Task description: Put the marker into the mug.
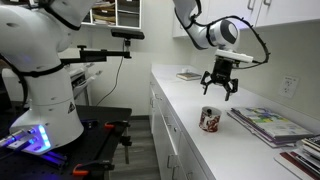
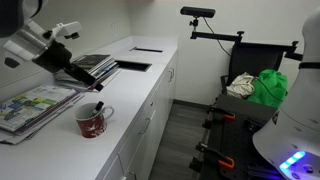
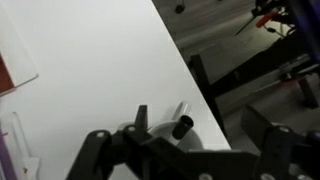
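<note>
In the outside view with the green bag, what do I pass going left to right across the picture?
Magazines → mug → flat dark tray → camera → green bag.

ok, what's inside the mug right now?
A thin dark marker sticks up past the rim of the mug. Its lower end and the mug's bottom are hidden by the wall. The end effector hangs open above.
</note>
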